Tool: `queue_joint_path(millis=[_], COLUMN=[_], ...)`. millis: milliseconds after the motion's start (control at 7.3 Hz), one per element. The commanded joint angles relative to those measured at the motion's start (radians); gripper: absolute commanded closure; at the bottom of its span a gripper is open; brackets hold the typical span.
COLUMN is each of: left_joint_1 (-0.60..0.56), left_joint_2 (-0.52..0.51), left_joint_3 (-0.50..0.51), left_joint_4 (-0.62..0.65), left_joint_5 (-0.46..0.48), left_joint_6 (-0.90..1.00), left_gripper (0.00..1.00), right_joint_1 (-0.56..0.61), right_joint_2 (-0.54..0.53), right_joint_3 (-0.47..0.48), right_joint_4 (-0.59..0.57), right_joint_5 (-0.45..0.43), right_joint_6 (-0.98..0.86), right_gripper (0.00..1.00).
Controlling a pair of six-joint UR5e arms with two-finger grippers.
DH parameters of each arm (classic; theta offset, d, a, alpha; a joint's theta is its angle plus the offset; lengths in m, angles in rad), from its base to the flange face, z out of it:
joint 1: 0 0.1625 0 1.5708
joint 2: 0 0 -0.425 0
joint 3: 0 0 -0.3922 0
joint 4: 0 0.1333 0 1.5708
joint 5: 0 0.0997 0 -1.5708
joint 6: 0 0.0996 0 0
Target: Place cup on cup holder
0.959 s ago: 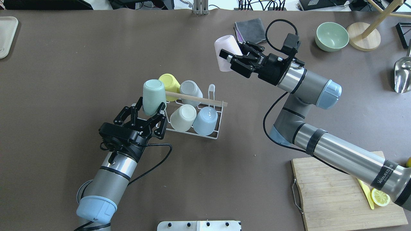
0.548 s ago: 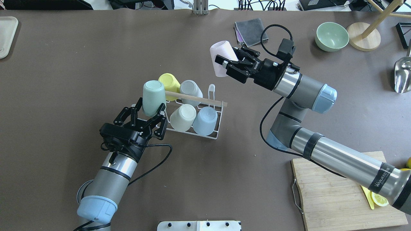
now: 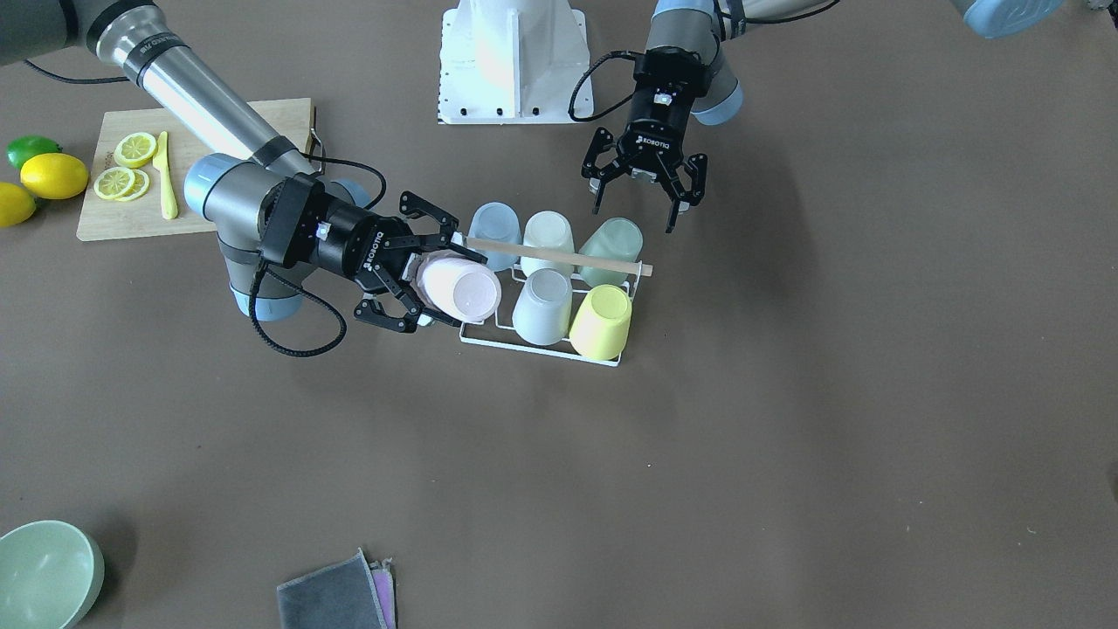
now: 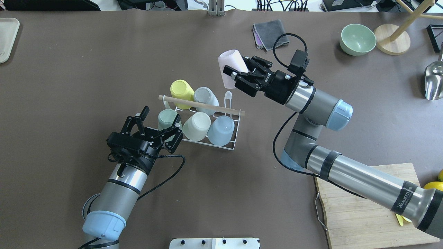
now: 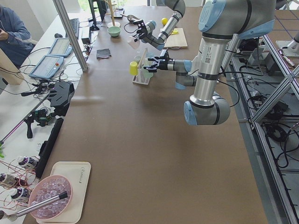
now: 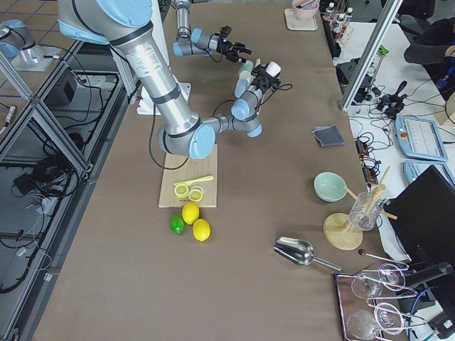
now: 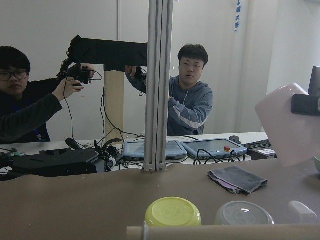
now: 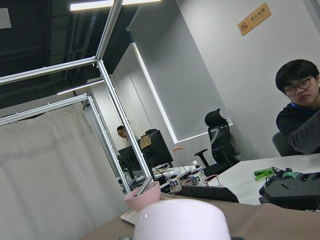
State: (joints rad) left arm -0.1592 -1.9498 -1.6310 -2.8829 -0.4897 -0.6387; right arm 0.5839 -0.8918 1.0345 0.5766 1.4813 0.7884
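Observation:
The cup holder is a white wire rack with a wooden rod across its top, at mid table. It holds yellow, grey, cream, blue and green cups, all upside down. My left gripper is open, its fingers either side of the green cup; in the front view it stands clear of that cup. My right gripper is shut on a pink cup, held in the air just beyond the rack's far right end, near an empty prong.
A grey cloth lies at the far edge. A green bowl, a wooden stand and a metal scoop sit far right. A cutting board with lemon slices is near right. A tray is far left.
The green cup has dropped from my left gripper's hold onto the rack, and that gripper has opened. My right arm has carried the pink cup left, closer to the rack.

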Motion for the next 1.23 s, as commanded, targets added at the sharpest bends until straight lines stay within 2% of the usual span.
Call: queue_joint_path(millis=[0,548,822,1096], left_joint_1=[0.007,0.001,0.000,-0.121], left_joint_2=[0.009,0.029,0.078,0.083], left_joint_3=[-0.041,-0.067,-0.122,-0.153], left_joint_4=[0.004,0.040,0.047,0.161], left_joint_5=[0.002,0.046,0.039,-0.089], left_joint_6=[0.007,0.005,0.005,-0.001], left_gripper=[0.01,0.01,0.01,0.01], right_joint_1=[-0.022,-0.036,-0.048,-0.056], right_joint_2=[0.001,-0.009,-0.009,-0.006], right_joint_3=[0.002,-0.013,-0.021,-0.022], right_joint_4=[0.003,0.002,0.002,0.000], right_joint_5=[-0.012,-0.021,-0.036,-0.039], right_joint_6=[-0.009,-0.037,-0.044,-0.044], right_gripper=[1.00,1.00,1.00,1.00])
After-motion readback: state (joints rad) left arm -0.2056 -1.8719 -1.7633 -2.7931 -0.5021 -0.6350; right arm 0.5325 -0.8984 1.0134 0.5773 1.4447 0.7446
